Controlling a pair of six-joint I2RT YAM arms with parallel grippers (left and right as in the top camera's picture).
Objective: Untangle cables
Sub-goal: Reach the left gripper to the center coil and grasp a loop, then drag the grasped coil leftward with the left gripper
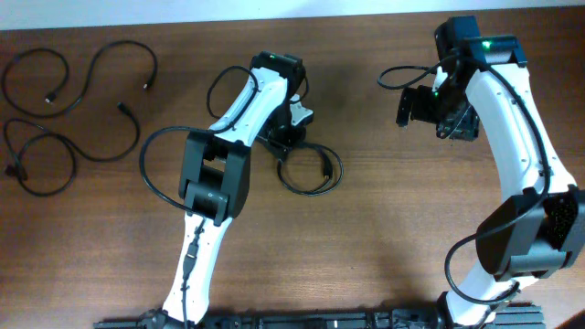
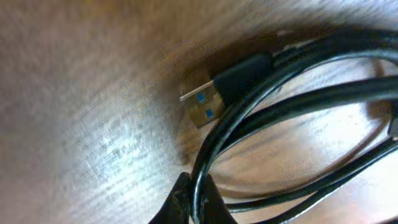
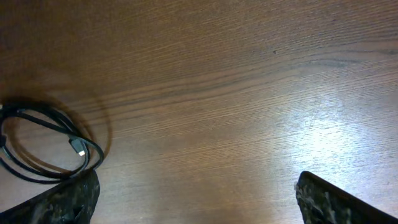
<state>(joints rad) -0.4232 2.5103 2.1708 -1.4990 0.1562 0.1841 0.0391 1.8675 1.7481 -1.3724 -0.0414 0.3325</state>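
Note:
A black cable coil lies on the table's middle. My left gripper sits at its upper left edge. In the left wrist view the gripper is shut on a strand of the black cable, beside its USB plug with a blue insert. My right gripper is open and empty, above bare wood at the upper right. In the right wrist view its fingers are spread wide, and the cable coil lies at the far left with a small plug.
Separate black cables lie at the table's upper left: one winding and one looped. A wooden table carries everything. The arms' own black cables hang beside them.

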